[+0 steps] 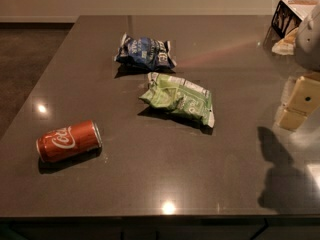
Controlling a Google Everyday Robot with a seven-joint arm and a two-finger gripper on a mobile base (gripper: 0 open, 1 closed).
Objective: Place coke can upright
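Lying on its side near the front left corner of the dark grey worktop [150, 184], the coke can [69, 141] had its long axis running roughly left to right, tilted a little so that the right end sat farther back than the left. Its silvery rimmed end pointed right, toward the middle of the worktop, its other end pointed toward the left edge, and the white script faced upward. Well apart from it, near the centre, lay a crinkled green chip bag [179, 99], and just behind that, not touching it, a blue chip bag [145, 52]. The gripper [300, 104], cream-coloured, hung at the far right edge of the view above the worktop, far from the can and from both bags, gripping nothing; it was fully open. Its dark shadow fell on the worktop toward the front right. A dark-edged container [278, 20] stood at the back right corner, its contents unclear.
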